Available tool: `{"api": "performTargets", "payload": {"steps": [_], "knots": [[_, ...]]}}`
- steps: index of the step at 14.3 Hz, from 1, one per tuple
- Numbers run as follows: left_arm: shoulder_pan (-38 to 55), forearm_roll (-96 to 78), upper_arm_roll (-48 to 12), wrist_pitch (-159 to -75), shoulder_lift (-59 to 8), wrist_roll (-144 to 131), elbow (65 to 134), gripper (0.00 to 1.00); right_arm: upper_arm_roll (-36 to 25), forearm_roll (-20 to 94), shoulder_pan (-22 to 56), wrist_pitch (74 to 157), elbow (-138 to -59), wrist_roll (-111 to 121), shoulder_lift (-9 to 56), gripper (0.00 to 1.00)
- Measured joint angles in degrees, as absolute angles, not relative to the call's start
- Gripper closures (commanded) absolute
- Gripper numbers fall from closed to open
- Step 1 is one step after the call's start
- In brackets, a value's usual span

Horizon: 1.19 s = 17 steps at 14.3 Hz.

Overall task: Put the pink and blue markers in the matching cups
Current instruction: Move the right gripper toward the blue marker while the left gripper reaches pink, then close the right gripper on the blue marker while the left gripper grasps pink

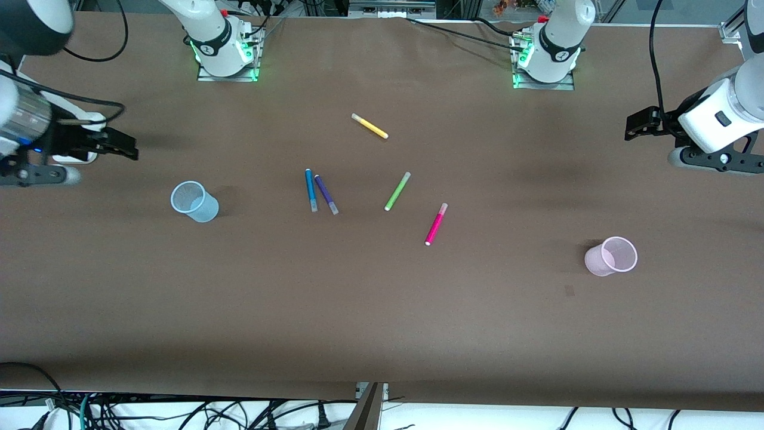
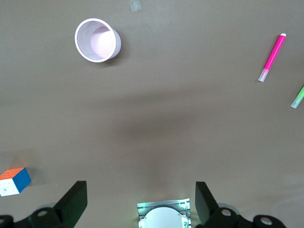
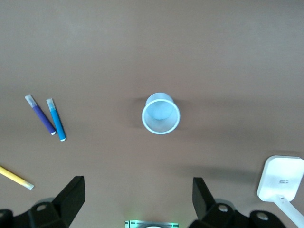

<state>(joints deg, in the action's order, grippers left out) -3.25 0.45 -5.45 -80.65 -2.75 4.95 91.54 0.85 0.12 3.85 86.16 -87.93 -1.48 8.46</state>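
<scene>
Currently both pincers, left pincer and right pincer, hang wide apart and empty above the tabletop ends, leaving slim magenta-pink marker and bright blue marker unobstructed.

I count five markers lying on the table: one blue marker, one purple marker, one green marker, one pink marker and one yellow marker. I see two cups, a blue cup and a pink cup, plus one colored cube.
</scene>
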Motion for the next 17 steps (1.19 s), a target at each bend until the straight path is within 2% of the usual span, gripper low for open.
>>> {"api": "performTargets", "payload": {"steps": [8,12,17], "knots": [[-2.81,-3.91,-7.85,-78.68,-3.91,3.72,91.39,0.00,1.01,0.13,11.75,90.14,-87.99,-2.05,18.25,0.00],[-2.71,-4.69,-11.44,-80.40,-10.27,3.62,91.58,0.00,1.01,0.20,14.35,98.22,-90.41,-6.98,23.28,0.00],[0.41,-4.68,-16.61,-89.25,-19.83,1.40,92.04,0.00,1.10,0.21,18.90,109.35,-96.57,-13.21,26.84,0.00]]}}
